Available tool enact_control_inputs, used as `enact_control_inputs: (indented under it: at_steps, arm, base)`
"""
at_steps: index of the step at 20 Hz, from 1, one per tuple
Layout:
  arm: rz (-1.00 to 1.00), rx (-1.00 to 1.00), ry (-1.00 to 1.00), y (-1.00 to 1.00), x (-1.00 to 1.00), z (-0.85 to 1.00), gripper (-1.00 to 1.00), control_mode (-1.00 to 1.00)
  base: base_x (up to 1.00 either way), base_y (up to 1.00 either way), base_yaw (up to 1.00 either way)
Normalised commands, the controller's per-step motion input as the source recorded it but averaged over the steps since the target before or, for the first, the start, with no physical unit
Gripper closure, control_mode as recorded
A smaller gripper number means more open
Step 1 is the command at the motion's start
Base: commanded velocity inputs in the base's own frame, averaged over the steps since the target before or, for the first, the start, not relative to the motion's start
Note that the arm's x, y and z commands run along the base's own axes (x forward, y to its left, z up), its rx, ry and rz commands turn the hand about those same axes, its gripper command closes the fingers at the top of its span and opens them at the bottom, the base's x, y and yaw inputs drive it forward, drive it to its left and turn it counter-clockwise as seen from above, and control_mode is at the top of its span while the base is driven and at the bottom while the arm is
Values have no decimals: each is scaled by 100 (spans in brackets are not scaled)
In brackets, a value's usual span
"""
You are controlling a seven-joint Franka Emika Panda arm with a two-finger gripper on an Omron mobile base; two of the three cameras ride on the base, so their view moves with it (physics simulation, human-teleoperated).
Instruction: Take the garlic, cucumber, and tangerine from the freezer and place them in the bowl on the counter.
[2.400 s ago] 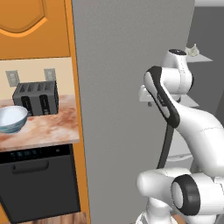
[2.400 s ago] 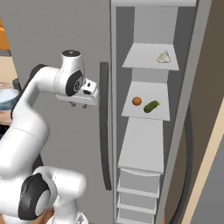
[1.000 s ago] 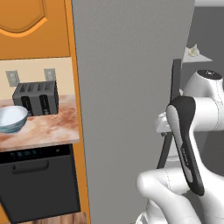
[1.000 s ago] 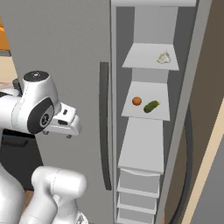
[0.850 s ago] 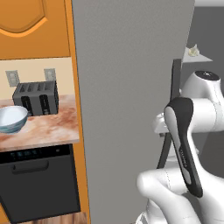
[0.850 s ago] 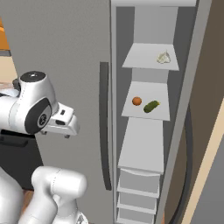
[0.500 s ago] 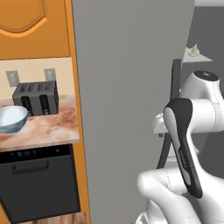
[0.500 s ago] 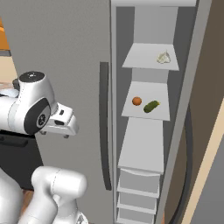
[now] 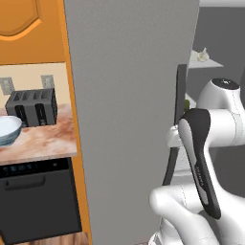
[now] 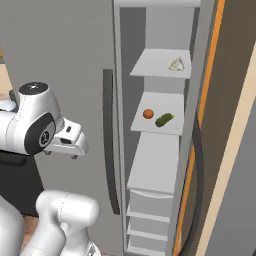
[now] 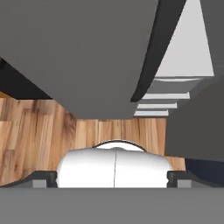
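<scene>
A simulated kitchen: the robot's claw (image 10: 60,154), fingers spread and holding nothing, points down at the wood floor (image 11: 39,127) in front of the freezer (image 10: 65,60), beside its dark handle strip (image 10: 110,145). Well off to its right and higher, on the middle shelf (image 10: 155,125), lies the cucumber (image 10: 164,119), its long axis angled toward the back right, just beside the tangerine (image 10: 148,114). The garlic (image 10: 176,64) sits one shelf up. Far to the claw's left, the bowl (image 9: 8,130) rests on the marbled counter (image 9: 43,141) by a toaster (image 9: 31,106).
</scene>
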Motion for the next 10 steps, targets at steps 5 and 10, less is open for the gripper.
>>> enact_control_inputs:
  at_steps: [5,10]
  arm:
    - [0,0,0,0,0,0,-100,100]
    - [0,0,0,0,0,0,-100,100]
  base:
    - [-3,-71,-7]
    - [20,-35,-7]
